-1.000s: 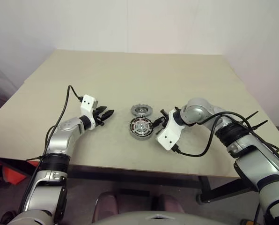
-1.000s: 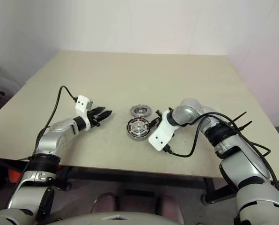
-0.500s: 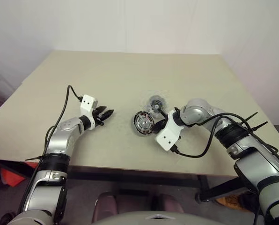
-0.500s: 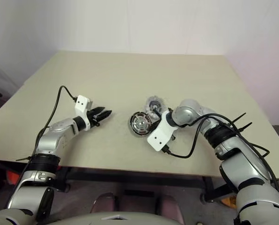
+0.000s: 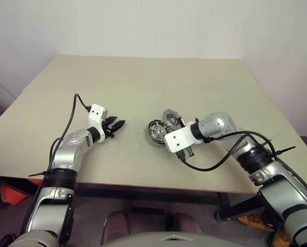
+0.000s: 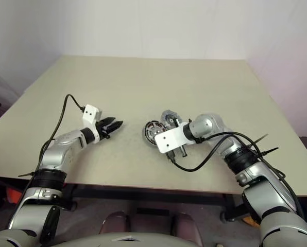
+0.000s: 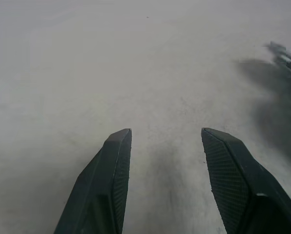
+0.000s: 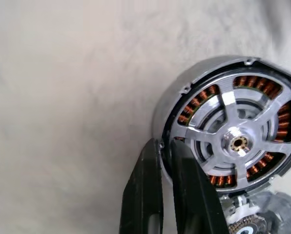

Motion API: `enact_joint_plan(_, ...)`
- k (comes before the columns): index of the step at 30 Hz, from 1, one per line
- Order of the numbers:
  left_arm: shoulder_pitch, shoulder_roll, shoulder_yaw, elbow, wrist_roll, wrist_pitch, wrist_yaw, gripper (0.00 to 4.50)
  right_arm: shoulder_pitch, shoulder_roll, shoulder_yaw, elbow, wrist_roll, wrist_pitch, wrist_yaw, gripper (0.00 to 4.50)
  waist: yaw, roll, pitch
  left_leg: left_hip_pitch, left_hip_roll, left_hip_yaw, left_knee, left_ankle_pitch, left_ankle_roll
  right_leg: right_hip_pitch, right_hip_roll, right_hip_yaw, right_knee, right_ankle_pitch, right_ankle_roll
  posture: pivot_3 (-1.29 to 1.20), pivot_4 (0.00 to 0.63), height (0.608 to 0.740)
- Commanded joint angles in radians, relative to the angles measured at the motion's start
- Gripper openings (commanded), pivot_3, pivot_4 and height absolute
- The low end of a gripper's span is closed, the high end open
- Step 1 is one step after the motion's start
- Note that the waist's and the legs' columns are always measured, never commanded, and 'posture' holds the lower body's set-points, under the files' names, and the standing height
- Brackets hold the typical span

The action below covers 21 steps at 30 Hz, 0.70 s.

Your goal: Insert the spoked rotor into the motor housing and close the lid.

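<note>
The housing point(image 8: 228, 146) is pinched at its rim by the right gripper point(image 8: 166, 161) and tipped up on edge on the table point(image 5: 143, 82), with the rotor point(image 8: 238, 142) seated inside. The lid point(image 5: 170, 117) is seen just behind it. Well apart, the left gripper point(image 7: 167, 146) is held open and empty.

Left gripper point(image 7: 165, 180) hovers low with fingers apart. Right gripper point(image 8: 166, 183), wrist bent inward, is pinched on the motor housing point(image 8: 184, 92) rim.
</note>
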Motion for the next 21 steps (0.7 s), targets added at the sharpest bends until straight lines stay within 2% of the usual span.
enact_joint_plan(1,-0.008,0.004,0.013,-0.034,-0.004,-0.008,0.000,2.44,-0.019,0.001,-0.064,-0.141,0.052,0.204,0.016,0.01,0.001,0.000,0.000,0.000,0.000,0.000,0.000,0.000,0.000,0.000,0.000,0.000,0.000,0.000,0.000,0.00,0.000,0.740)
enact_joint_plan(5,-0.006,0.004,0.011,-0.037,-0.003,-0.006,0.000,2.44,-0.037,0.031,-0.076,-0.223,0.088,0.499,0.017,0.01,0.002,0.000,0.000,0.000,0.000,0.000,-0.001,0.001,-0.001,0.000,0.000,0.000,-0.001,0.000,-0.001,0.00,0.000,0.740)
enact_joint_plan(12,0.000,0.008,0.011,-0.045,-0.003,-0.003,0.000,2.44,-0.080,0.104,-0.061,-0.282,0.145,0.892,-0.041,0.01,0.005,0.000,0.000,0.001,0.000,0.000,-0.002,0.002,-0.004,0.000,0.000,0.000,0.000,0.000,0.000,0.00,0.000,0.740)
enact_joint_plan(21,0.013,0.012,0.012,-0.063,-0.002,0.002,0.004,2.44,-0.165,0.231,-0.061,-0.272,0.245,1.235,-0.197,0.01,0.009,0.001,0.000,0.001,0.000,0.000,-0.003,0.004,-0.007,0.000,0.000,0.000,-0.001,-0.001,0.000,0.00,0.000,0.740)
